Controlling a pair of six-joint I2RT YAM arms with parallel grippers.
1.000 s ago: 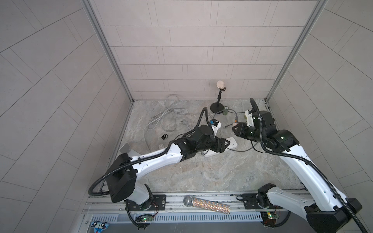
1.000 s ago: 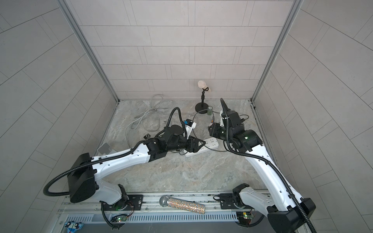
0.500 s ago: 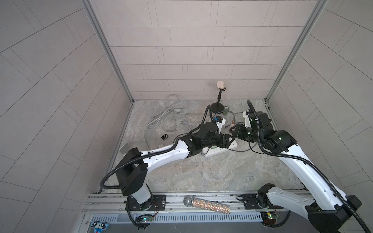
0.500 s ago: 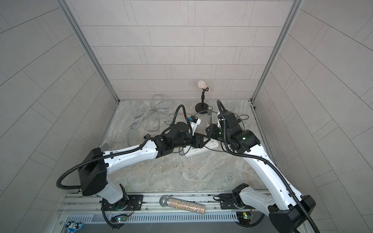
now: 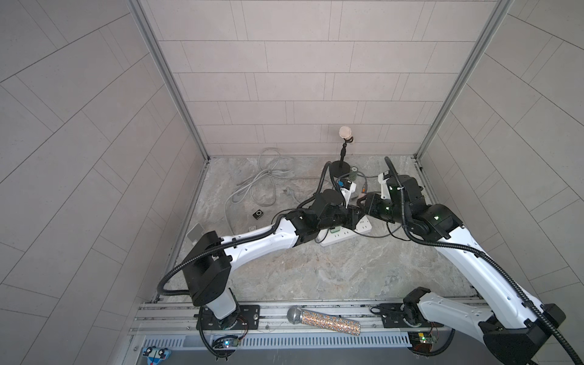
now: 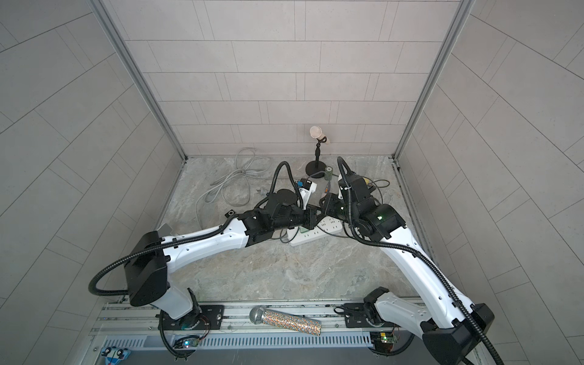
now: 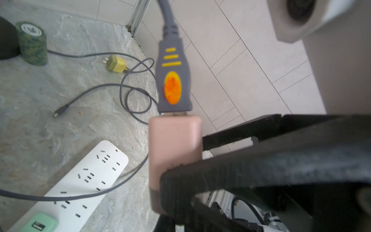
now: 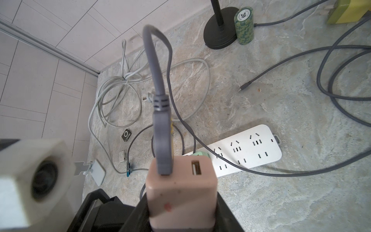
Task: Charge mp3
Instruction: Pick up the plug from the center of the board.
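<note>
So, both arms meet just above the white pwr strip (image 8: pixel 265 150). Right gripper (image 5: pixel 366 207) is clamped on a pink USB adapter (image 8: pixel 181 186): jaws partway apart w/ the adapter body between them, held clear of the floor. A grey USB plug (image 7: pixel 173 80) w/ orange marks sits in one of the adapter's two ports, and the 2nd port shows open beside it. Left gripper (image 5: pixel 353 217) is closed right down, tips at the adapter's lower end. Can't tell from here whether it's pinching anything.

The mp3 (image 5: pixel 258 214), a small black square player, lies flat on the marble floor nr the white cable coil (image 8: pixel 128 77), well apart from both grippers. A green charger (image 7: pixel 38 223) sits on the strip. A loose grey cable tip (image 7: pixel 60 111) lies on the floor, not far from a green chip stack (image 7: pixel 32 44).
</note>
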